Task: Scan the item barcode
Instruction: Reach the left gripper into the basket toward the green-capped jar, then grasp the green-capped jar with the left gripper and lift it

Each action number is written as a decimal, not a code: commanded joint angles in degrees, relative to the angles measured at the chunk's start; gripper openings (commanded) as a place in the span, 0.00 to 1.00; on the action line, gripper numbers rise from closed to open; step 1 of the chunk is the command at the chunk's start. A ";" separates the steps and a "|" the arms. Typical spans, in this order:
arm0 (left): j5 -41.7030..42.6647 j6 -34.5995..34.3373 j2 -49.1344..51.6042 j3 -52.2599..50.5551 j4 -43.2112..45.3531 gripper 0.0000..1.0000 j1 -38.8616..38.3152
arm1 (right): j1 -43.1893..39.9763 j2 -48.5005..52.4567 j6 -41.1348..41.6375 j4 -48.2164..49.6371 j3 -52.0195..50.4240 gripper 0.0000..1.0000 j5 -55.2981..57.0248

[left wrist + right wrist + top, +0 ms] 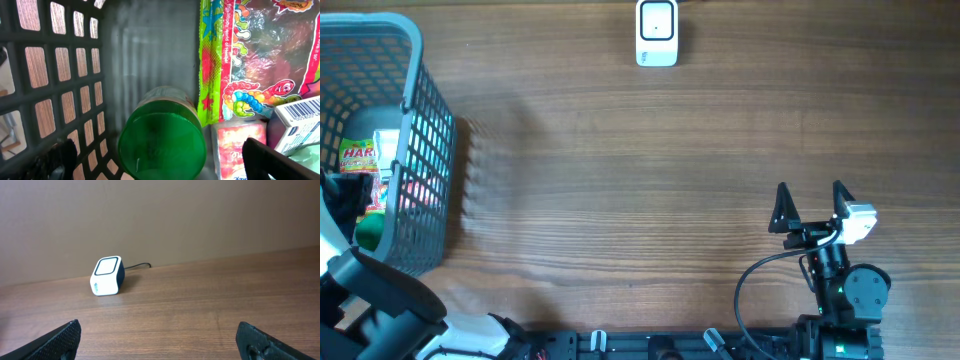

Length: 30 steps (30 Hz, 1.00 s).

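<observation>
At the far left edge of the brown wood-grain table stands a grey plastic lattice basket, upright, with the left arm reaching down into it. Inside the basket (left wrist view) the left gripper hangs with its two black fingers spread to their widest, one at each lower corner of the view, clasping nothing. Between and beyond them lies a green-lidded round jar, its lid turned toward the camera; whether either finger touches it cannot be told. Right of the jar lies a clear, brightly printed bag of gummy sweets. Below the bag sit a small pink packet and a white cardboard carton whose black barcode shows toward the camera; the carton overlaps the packet's right edge. All of these items are within the basket.

At the middle of the far table edge rests a white cube-shaped barcode scanner with dark side panels and a thin black cable leading away behind it; it stands well apart from the basket.

At the lower right, the right gripper hovers above bare wood, its black fingers pointing toward the scanner, fully parted and empty; the scanner lies well ahead of it.
</observation>
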 commanded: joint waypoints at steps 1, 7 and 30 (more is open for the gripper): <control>-0.66 0.74 0.17 -1.97 2.10 1.00 0.26 | 0.28 -0.20 0.42 0.24 -0.07 1.00 0.98; 0.55 0.98 0.17 -7.76 8.26 1.00 0.26 | 0.28 -0.20 0.42 0.24 -0.07 1.00 0.98; 4.17 0.96 7.02 -13.60 14.69 0.91 0.26 | 0.28 -0.20 0.42 0.24 -0.07 1.00 0.98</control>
